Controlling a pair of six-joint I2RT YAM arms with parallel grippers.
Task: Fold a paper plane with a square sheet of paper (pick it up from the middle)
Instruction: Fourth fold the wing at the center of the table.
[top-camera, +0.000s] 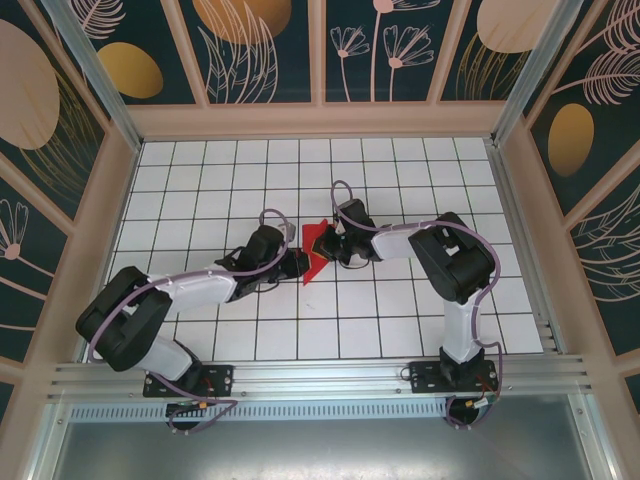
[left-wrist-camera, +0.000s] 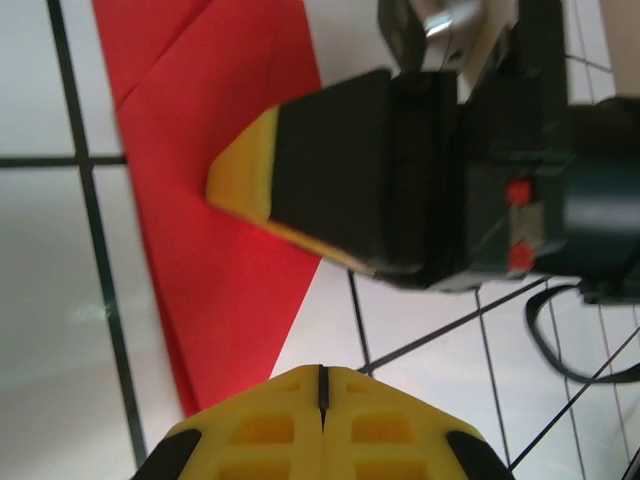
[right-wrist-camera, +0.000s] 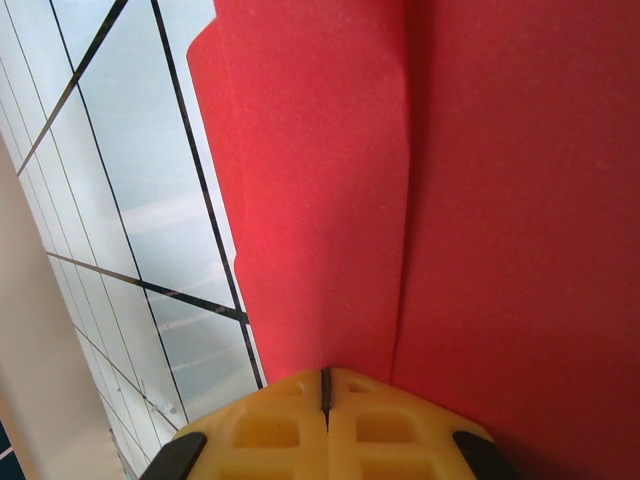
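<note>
The square sheet of paper (top-camera: 316, 250) is a creased red shape with a pointed lower end, lying flat on the white grid table between the two arms. My left gripper (top-camera: 298, 262) is shut with nothing in it. In the left wrist view its tips (left-wrist-camera: 323, 376) sit over bare tile just off the paper's (left-wrist-camera: 220, 220) lower right edge. My right gripper (top-camera: 333, 245) is shut too, and its yellow-edged fingers (left-wrist-camera: 250, 180) rest on top of the red sheet. From the right wrist, its tips (right-wrist-camera: 325, 382) touch the paper (right-wrist-camera: 320, 200) beside a folded flap edge.
The white grid table (top-camera: 400, 180) is fenced by wooden frames with patterned panels (top-camera: 260, 50) at the back and sides. An aluminium rail (top-camera: 320, 378) runs along the near edge by the arm bases. A black cable (left-wrist-camera: 560, 340) hangs by the right arm's wrist.
</note>
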